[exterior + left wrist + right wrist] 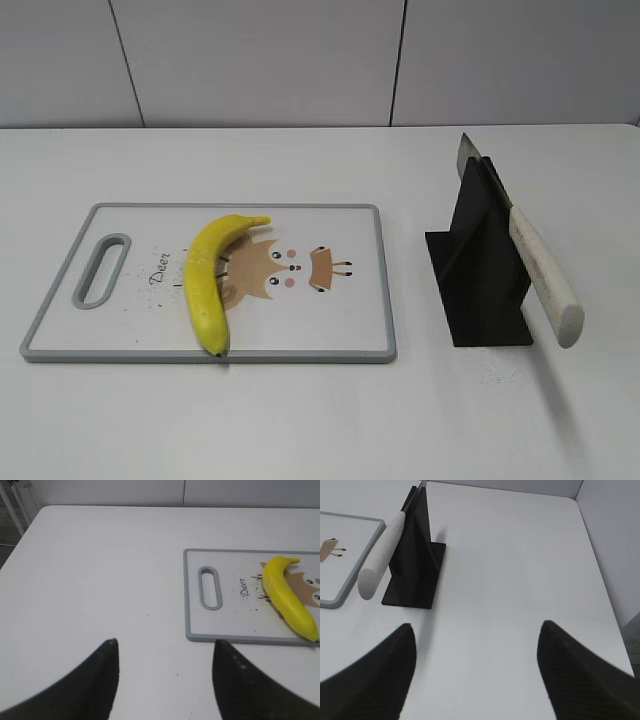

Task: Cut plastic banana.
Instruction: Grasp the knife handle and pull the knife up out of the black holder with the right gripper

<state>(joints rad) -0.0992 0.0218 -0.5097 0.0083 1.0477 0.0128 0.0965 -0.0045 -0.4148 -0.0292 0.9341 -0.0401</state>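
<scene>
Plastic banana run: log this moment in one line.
plastic banana: whole, on cutting board | knife: in black stand | left gripper: open, empty | right gripper: open, empty

We see the curved yellow plastic banana (208, 281) lying on the grey-rimmed white cutting board (330, 320), with the white-handled knife (540, 275) resting in the black stand (478, 270) to its right.

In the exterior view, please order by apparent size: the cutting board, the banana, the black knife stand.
1. Cutting board, clearly the largest.
2. Black knife stand.
3. Banana, close to the stand in length but much slimmer.
</scene>
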